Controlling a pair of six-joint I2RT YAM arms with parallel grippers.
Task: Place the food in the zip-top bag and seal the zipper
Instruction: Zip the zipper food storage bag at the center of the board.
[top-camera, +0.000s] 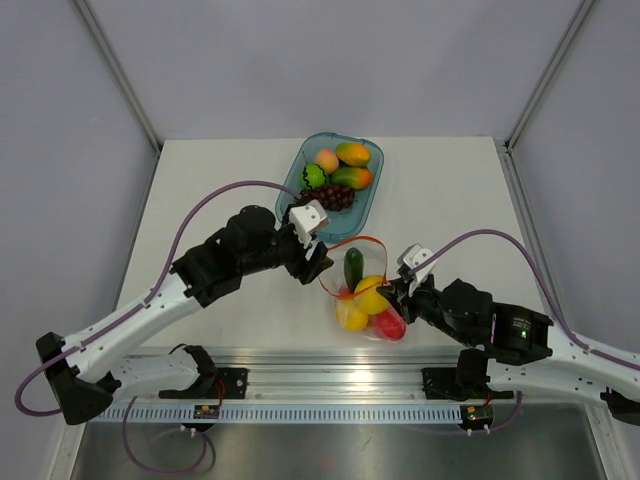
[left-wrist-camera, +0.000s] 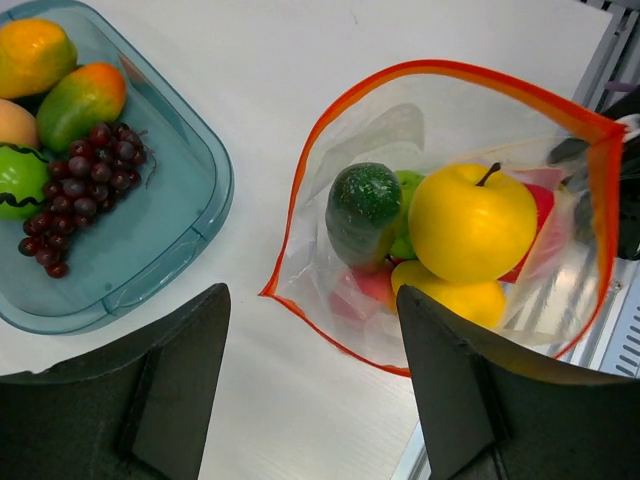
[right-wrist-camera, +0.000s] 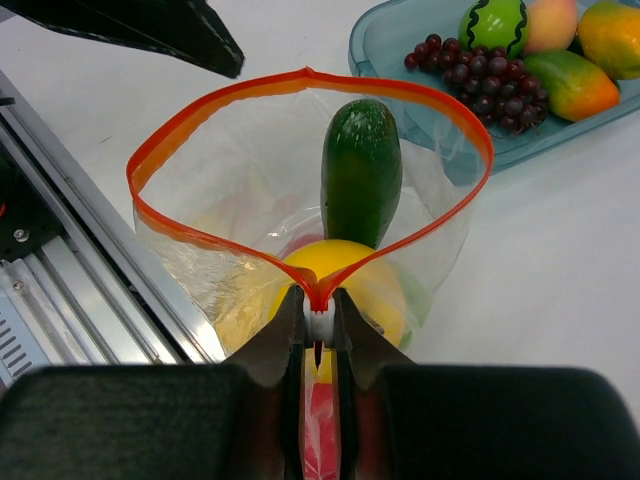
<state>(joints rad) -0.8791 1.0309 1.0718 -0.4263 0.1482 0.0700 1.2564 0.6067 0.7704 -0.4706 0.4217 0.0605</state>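
The zip-top bag (top-camera: 362, 300) lies near the front of the table with its mouth gaping wide. Its red-orange zipper (right-wrist-camera: 300, 76) forms an open loop. Inside are a dark green cucumber (left-wrist-camera: 362, 210), two yellow fruits (left-wrist-camera: 470, 220) and red pieces (top-camera: 390, 326). My right gripper (right-wrist-camera: 318, 305) is shut on the zipper's near end, at a small white slider. My left gripper (left-wrist-camera: 310, 300) hangs open over bare table just left of the bag's mouth, holding nothing. A small green watermelon (top-camera: 314, 176) and a peach (top-camera: 326, 160) lie in the tray.
The translucent blue tray (top-camera: 380, 156) stands at the back centre, holding purple grapes (top-camera: 333, 196) and two mangoes (top-camera: 352, 153) as well. A metal rail (top-camera: 330, 365) runs along the table's near edge, just in front of the bag.
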